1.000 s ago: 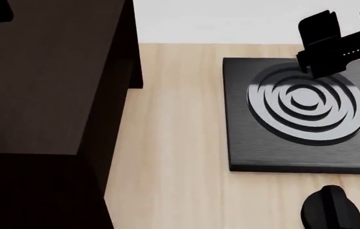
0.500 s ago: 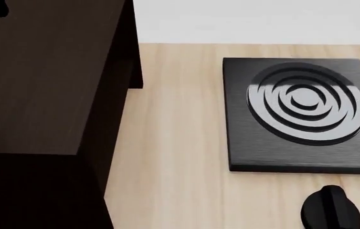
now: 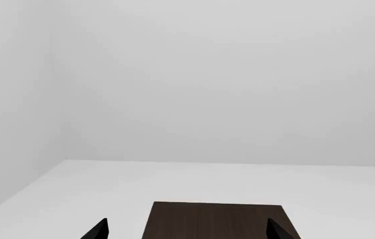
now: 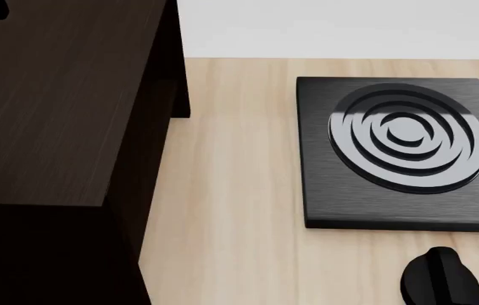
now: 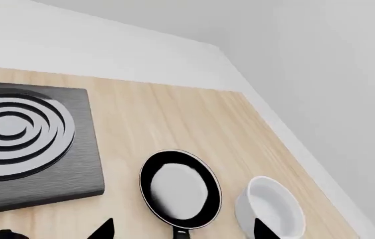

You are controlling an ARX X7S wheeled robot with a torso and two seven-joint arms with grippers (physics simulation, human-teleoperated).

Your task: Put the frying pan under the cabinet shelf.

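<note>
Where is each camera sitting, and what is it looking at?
Head view: high up, looking down at the cabinet shelf, stove plate and knob; a bit of the left claw shows at the top left corner.
Left wrist view: above the shelf, facing the wall; left claw tips open.
Right wrist view: over the frying pan and bowl; right claw tips open.
Head and right wrist views share the stove plate.

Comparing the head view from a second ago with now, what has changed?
The right arm, a second ago above the stove plate's far right corner, has left the head view; it was already gone half a second ago. The right gripper now looks down at the frying pan beside the white bowl, holding nothing. The cabinet shelf, stove plate and black knob stayed put.
</note>
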